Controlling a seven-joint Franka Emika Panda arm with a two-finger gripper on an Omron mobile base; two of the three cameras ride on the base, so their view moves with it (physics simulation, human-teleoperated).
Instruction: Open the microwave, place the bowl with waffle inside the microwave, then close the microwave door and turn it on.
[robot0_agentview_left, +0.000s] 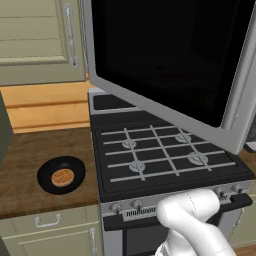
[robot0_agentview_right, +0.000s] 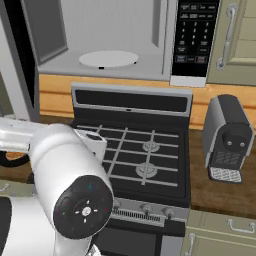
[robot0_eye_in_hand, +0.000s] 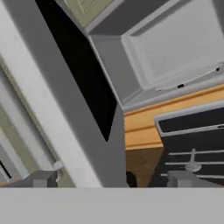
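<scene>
1. Your microwave (robot0_agentview_right: 115, 45) hangs above the stove (robot0_agentview_left: 165, 155) with its cavity exposed: pale grey walls and a round white turntable (robot0_agentview_right: 108, 58) on its floor.
2. The microwave door (robot0_agentview_left: 165, 60) stands swung wide out to the left, its black window facing the left base camera and its silver bar handle (robot0_agentview_left: 240, 85) at the free edge over the stove's right side.
3. The dark button panel (robot0_agentview_right: 194, 37) sits at the right of the cavity, next to a beige cabinet door (robot0_agentview_right: 235, 40).
4. The bowl (robot0_agentview_left: 61, 174) rests on the wooden worktop (robot0_agentview_left: 30, 165) to the left of the stove, near the front edge, upright, with the waffle (robot0_agentview_left: 63, 177) lying flat in it.
5. In the hand view you look up along the door's edge (robot0_eye_in_hand: 65, 100) toward the open cavity (robot0_eye_in_hand: 175, 43), with the stove's back panel at lower right.
6. The jaws (robot0_eye_in_hand: 113, 180) show as two grey fingertips (robot0_eye_in_hand: 43, 179) at the bottom, set wide apart with nothing between them, so they are open.
7. The jaws sit close by the door's lower edge; the bowl is well apart from them, down on the worktop.
8. A grey coffee machine (robot0_agentview_right: 227, 137) stands on the worktop to the right of the stove.
</scene>
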